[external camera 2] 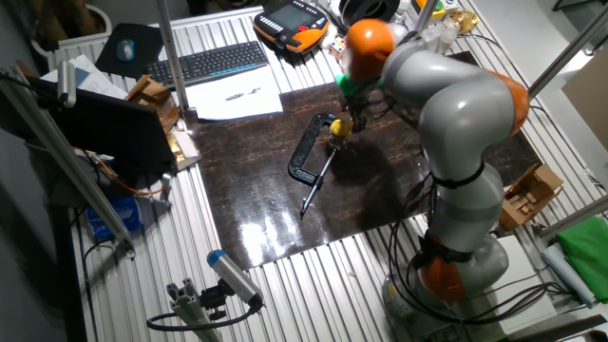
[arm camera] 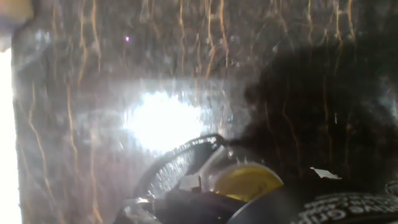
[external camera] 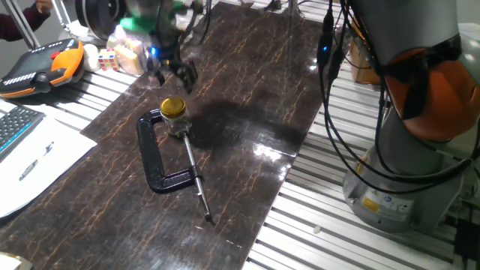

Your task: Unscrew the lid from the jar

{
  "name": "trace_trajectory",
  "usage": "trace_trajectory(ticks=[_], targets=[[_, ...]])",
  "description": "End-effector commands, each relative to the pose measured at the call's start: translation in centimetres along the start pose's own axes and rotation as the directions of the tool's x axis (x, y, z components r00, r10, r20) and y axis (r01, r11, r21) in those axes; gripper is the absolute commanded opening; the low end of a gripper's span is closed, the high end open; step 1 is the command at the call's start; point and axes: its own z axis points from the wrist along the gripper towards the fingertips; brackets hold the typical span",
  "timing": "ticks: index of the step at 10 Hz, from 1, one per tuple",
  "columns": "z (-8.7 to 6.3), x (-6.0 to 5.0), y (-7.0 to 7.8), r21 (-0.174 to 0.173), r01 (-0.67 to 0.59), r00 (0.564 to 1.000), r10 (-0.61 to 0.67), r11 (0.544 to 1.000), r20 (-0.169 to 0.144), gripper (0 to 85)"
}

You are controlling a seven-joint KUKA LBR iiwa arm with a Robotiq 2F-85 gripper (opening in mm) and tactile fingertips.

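Near the middle of the dark marbled counter point(external camera: 247, 112), the lid point(external camera: 173, 107) sits on top of the jar point(external camera: 178, 126), which stands inside the mouth of a black C-clamp point(external camera: 154, 154) whose screw handle runs off toward 5 o'clock. At about 11 o'clock from the lid, in one fixed view, the gripper point(external camera: 171, 73) hangs above and apart from it, blurred, fingers spread and grasping nothing.
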Motion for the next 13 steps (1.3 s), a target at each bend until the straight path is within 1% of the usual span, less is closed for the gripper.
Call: trace_trajectory(ticks=[1,2,3,4,5,6,7,8,9,10,12,13], targets=[[-0.6,-1.6,0.0,0.005,-0.048,0.998,0.048,0.999,-0.038,85.0],[-1.3,-1.9,-0.3,0.006,-0.068,0.997,0.068,0.998,-0.043,85.0],[-1.7,-2.3,-0.6,0.01,-0.07,0.997,0.07,0.998,-0.022,84.3],[-1.9,-2.9,-0.8,0.016,-0.057,0.998,0.058,0.998,-0.014,83.3],[-1.8,-3.5,-0.9,0.007,-0.018,1.0,0.018,1.0,-0.02,82.3],[-1.9,-4.0,-0.9,-0.02,0.031,0.999,-0.031,0.999,-0.027,80.7],[-2.2,-4.5,-0.9,-0.036,0.069,0.997,-0.07,0.997,-0.024,79.3],[-2.7,-4.9,-0.9,-0.03,0.095,0.995,-0.096,0.995,-0.036,78.3],[-3.2,-5.1,-1.0,-0.02,0.109,0.993,-0.109,0.994,-0.047,77.0],[-3.4,-5.0,-1.2,-0.021,0.126,0.992,-0.126,0.992,-0.026,76.0],[-3.4,-5.3,-1.4,-0.014,0.15,0.988,-0.15,0.989,-0.022,75.0],[-3.5,-5.4,-1.6,-0.016,0.167,0.986,-0.167,0.986,-0.023,74.3]])
